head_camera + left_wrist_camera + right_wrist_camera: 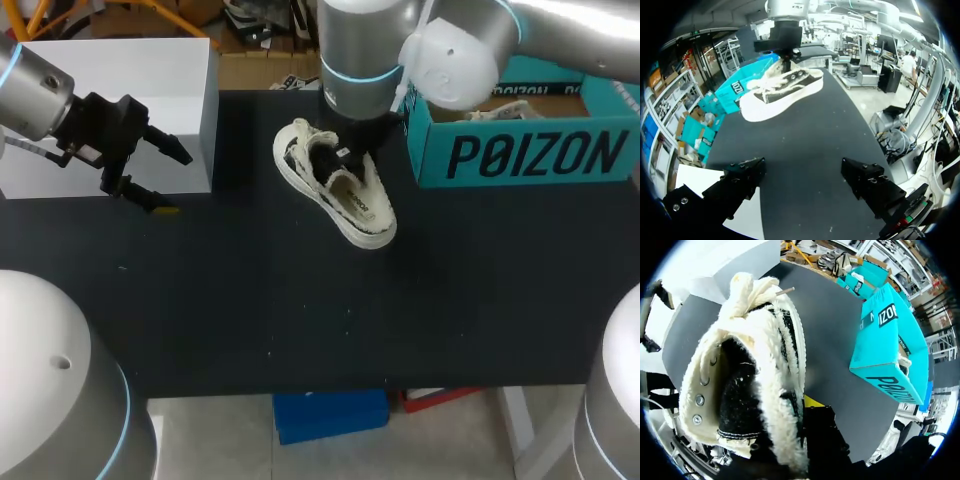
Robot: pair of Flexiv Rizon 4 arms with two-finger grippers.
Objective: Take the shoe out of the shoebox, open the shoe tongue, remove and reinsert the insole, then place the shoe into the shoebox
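the shoe (345, 195) hangs slantwise above the black table (300, 320) beside the teal shoebox (520, 150), toe to the far left, heel to the near right. the right gripper (347, 155) is clamped on its collar. the left gripper (172, 182) hangs wide apart, empty.

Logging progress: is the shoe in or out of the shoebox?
Out. The shoe hangs above the table beside the shoebox, not inside.
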